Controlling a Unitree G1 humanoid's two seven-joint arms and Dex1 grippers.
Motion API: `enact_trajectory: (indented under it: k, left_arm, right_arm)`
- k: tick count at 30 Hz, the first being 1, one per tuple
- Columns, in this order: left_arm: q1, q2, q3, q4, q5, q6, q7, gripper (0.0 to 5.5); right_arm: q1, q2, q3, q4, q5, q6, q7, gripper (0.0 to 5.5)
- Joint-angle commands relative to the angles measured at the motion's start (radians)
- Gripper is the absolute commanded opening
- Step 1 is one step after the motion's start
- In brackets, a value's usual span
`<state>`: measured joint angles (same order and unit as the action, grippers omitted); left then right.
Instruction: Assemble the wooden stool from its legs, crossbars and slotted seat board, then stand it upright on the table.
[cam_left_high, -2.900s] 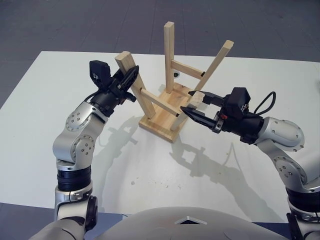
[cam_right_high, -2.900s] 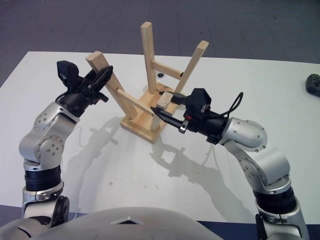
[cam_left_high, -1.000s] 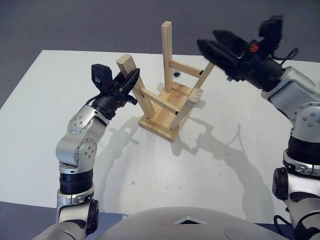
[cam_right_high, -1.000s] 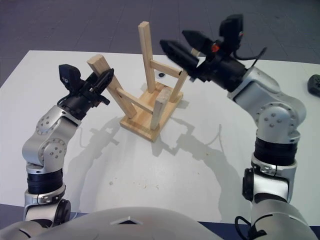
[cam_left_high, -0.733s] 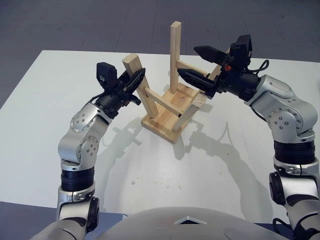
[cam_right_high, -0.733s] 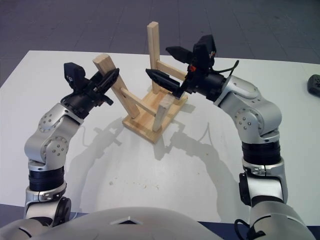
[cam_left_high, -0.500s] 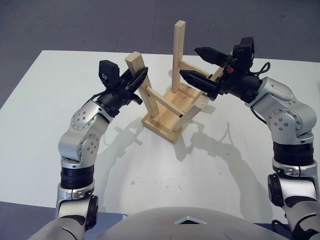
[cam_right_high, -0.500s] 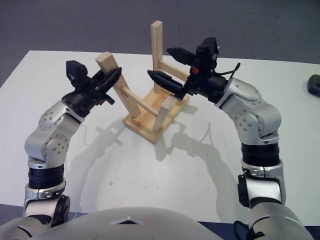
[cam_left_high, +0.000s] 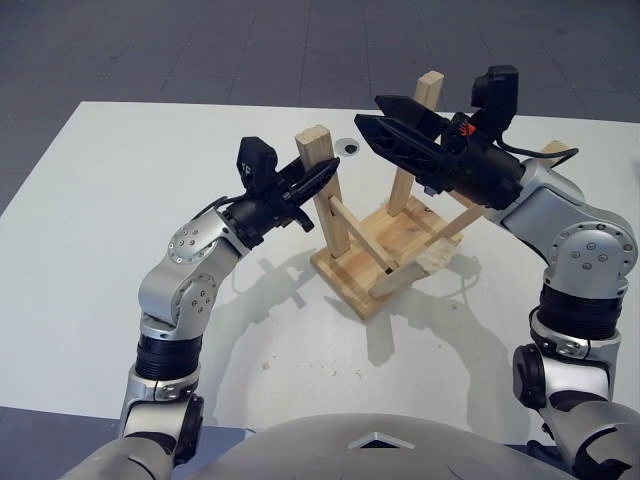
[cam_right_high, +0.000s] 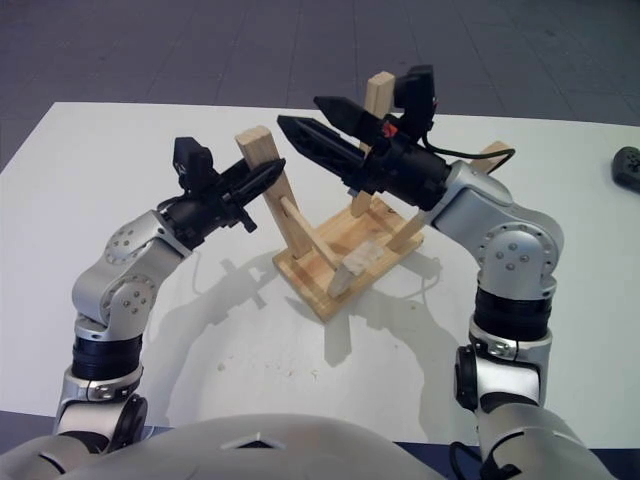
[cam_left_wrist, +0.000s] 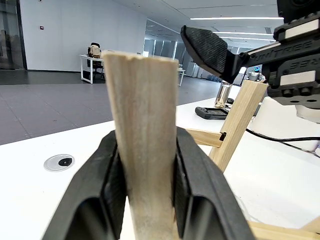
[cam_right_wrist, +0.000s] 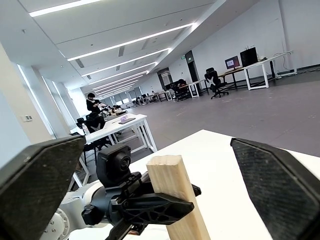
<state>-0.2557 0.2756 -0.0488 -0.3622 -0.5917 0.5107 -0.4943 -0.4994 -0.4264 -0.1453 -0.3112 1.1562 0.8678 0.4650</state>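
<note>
The upturned pale wooden stool (cam_left_high: 355, 280) rests seat-down at the white bench's (cam_left_high: 120, 180) centre. The left gripper's (cam_left_high: 322, 175) jaws clench its nine o'clock leg; the right gripper's (cam_left_high: 368, 110) jaws gape above. Bare bench spreads toward six o'clock.

Bright, even light comes from ceiling strips (cam_right_wrist: 130, 49) (several long rows) overhead. The white table (cam_left_high: 110, 200) carries soft, overlapping grey shadows (cam_left_high: 400, 320), cast toward its near side from the stool (cam_left_high: 350, 275).
</note>
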Motion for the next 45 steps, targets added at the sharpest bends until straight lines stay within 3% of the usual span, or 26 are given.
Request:
enact_trajectory:
  k: [1, 12, 21, 26, 30, 33, 39, 45]
  left_arm:
    - [0.002, 0.002, -0.005, -0.008, 0.02, -0.002, 0.003, 1.03]
    - [0.028, -0.004, -0.03, -0.026, 0.048, -0.014, 0.021, 1.03]
    - [0.035, -0.007, -0.041, -0.033, 0.048, -0.015, 0.023, 1.03]
    - [0.035, -0.006, -0.021, -0.006, 0.053, -0.023, 0.035, 1.03]
    - [0.029, -0.014, 0.001, -0.004, 0.034, -0.016, 0.047, 1.03]
    - [0.031, -0.013, -0.001, -0.004, 0.04, -0.019, 0.046, 1.03]
    - [0.031, -0.024, -0.01, -0.012, 0.042, -0.018, 0.056, 1.03]
    - [0.041, -0.023, -0.016, -0.021, 0.044, -0.018, 0.059, 1.03]
  right_arm:
    - [0.007, -0.045, 0.031, 0.011, -0.09, -0.021, 0.057, 5.4]
    - [0.173, -0.188, 0.331, 0.074, -0.521, -0.194, 0.324, 5.4]
    - [0.198, -0.139, 0.305, 0.076, -0.554, -0.227, 0.292, 5.4]
    - [0.096, -0.051, 0.165, 0.065, -0.388, -0.139, 0.232, 5.4]
    - [0.029, -0.04, 0.133, 0.086, -0.382, -0.127, 0.217, 5.4]
    - [0.053, -0.079, 0.191, 0.103, -0.461, -0.15, 0.254, 5.4]
    - [0.188, -0.208, 0.454, 0.201, -0.792, -0.317, 0.34, 5.4]
    - [0.16, -0.186, 0.432, 0.208, -0.791, -0.353, 0.326, 5.4]
